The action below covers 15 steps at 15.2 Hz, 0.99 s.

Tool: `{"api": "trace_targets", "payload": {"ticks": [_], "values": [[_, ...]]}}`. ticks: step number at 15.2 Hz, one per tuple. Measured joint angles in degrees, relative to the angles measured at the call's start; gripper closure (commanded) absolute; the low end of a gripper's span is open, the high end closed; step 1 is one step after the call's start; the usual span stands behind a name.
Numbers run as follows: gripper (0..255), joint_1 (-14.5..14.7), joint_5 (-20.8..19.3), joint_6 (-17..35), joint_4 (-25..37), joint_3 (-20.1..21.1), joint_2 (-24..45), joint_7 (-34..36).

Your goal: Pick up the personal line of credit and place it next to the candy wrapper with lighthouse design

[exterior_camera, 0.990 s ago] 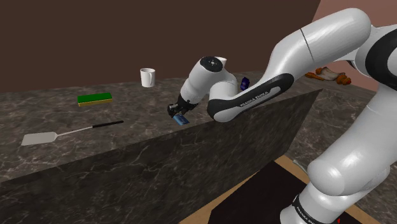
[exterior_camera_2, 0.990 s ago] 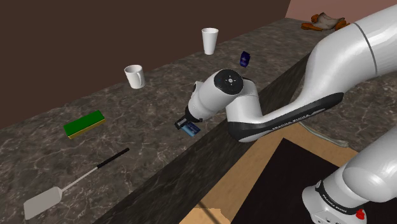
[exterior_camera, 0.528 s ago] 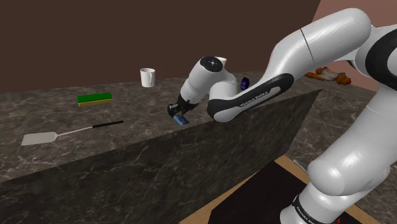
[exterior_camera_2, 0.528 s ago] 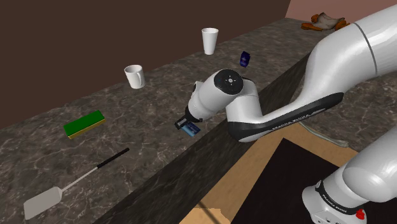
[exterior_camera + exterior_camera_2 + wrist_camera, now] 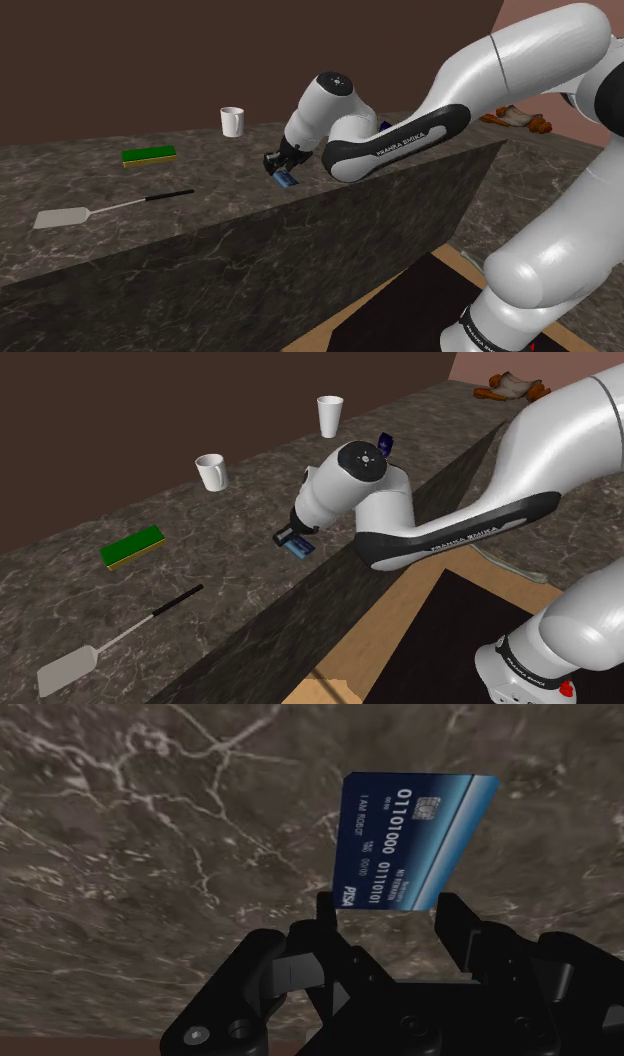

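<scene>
Gripper (image 5: pixel 390 912) of mine clasps the blue card (image 5: pixel 412 834) over the counter (image 5: pixel 150 854). Pickup looks done; carrying to the wrapper (image 5: pixel 385 444), at the card's one o'clock in the second exterior view, is left.

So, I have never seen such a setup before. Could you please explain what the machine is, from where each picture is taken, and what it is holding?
The machine is a white robot arm with a black two-finger gripper as its hand. Two pictures come from cameras outside the robot, looking down over a dark marble counter from different angles. The third comes from a camera on the hand itself, looking along the gripper. On the counter are a green block, a spatula, a white mug, a white cup and a small dark blue packet. The gripper is shut on a blue bank card, clasping it by one edge, close to the counter.
</scene>
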Motion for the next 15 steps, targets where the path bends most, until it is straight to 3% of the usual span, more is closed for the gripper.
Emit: {"api": "trace_targets", "payload": {"ticks": [9, 15], "values": [[255, 1.9, 9.0, -5.1, 2.8, -1.7, -4.1, -7.9], [255, 2.9, 12.9, -9.1, 5.7, -2.8, -6.0, -11.5]]}}
